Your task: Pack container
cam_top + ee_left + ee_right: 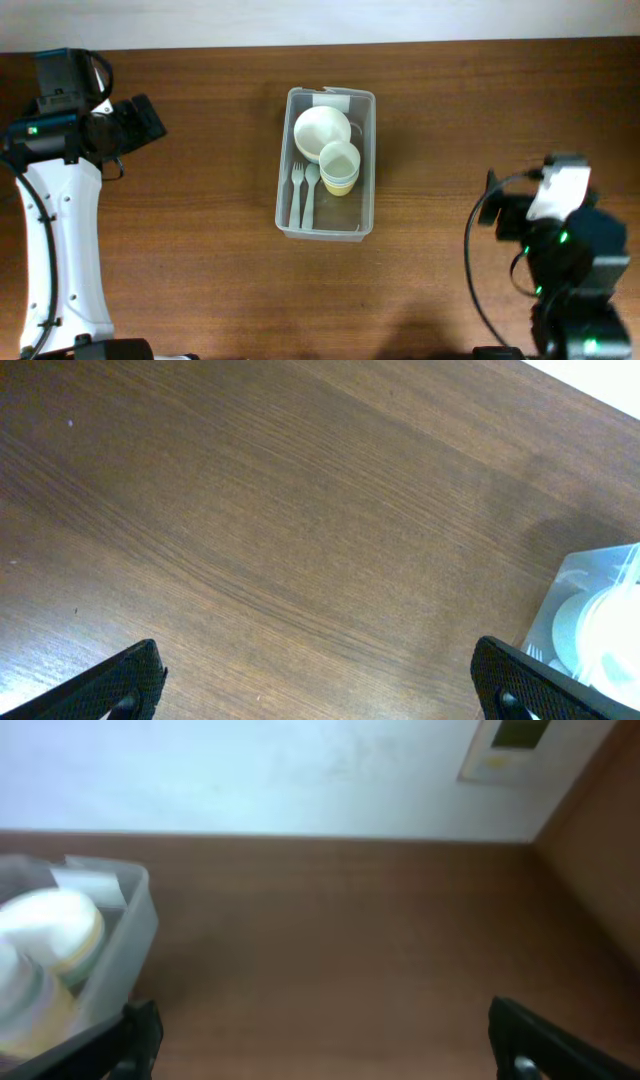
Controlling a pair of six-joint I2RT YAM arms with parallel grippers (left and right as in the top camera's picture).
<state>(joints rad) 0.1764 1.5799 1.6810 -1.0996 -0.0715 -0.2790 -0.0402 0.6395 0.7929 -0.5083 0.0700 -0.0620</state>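
Observation:
The clear plastic container [285, 190] stands in the middle of the table with its white label at the far short end. Inside it are a cream bowl [320, 128], stacked pastel cups [340, 166] and a pale fork and spoon. My left gripper [320, 685] is open and empty over bare wood, far left of the container; the container's corner [590, 575] shows at the right edge of the left wrist view. My right gripper [325, 1040] is open and empty, right of the container, whose wall [135, 925] shows at left in the right wrist view.
The table [460, 120] is dark brown wood. A white wall [250, 770] runs behind its far edge. The left arm [60, 230] stands at the far left and the right arm [565, 270] at the lower right.

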